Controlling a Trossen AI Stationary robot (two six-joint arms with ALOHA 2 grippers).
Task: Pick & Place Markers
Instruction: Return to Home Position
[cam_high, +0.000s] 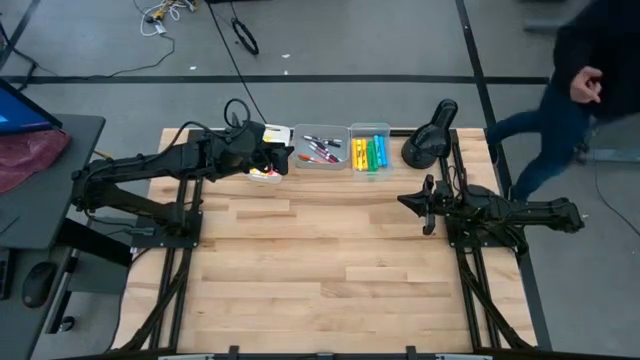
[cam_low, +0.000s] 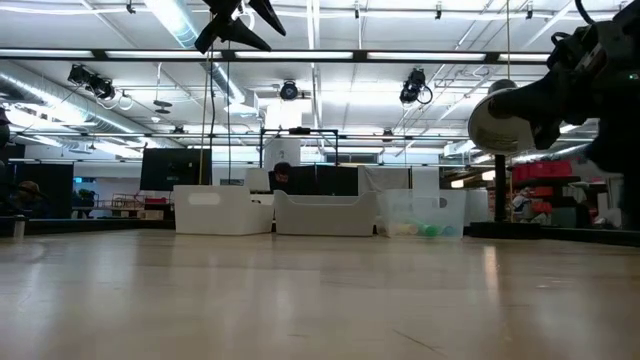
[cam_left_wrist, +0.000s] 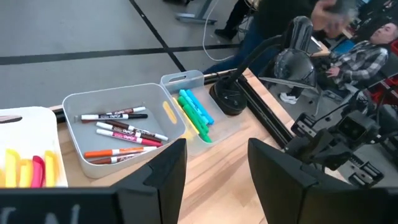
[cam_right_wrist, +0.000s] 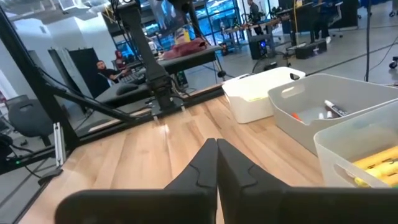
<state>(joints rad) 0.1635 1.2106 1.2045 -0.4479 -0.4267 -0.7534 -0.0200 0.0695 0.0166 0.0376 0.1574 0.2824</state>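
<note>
High view: markers (cam_high: 322, 150) lie in three bins at the worktop's (cam_high: 330, 270) 12 o'clock edge. The left gripper (cam_high: 272, 163) hangs over the white bin (cam_high: 282, 134); the right gripper (cam_high: 425, 205) sits at 4 o'clock from the bins. Left wrist view: fingers (cam_left_wrist: 165, 174) wide, empty, markers just beyond. Right wrist view: fingers (cam_right_wrist: 205, 165) pressed together, empty.

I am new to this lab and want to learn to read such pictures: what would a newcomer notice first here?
The eye goes to the far edge of the table, where yellow, green and blue markers lie in the transparent bin and white-bodied ones in the middle bin. The left tool hangs open over the white bin; the right tool rests shut on the right side.
</note>
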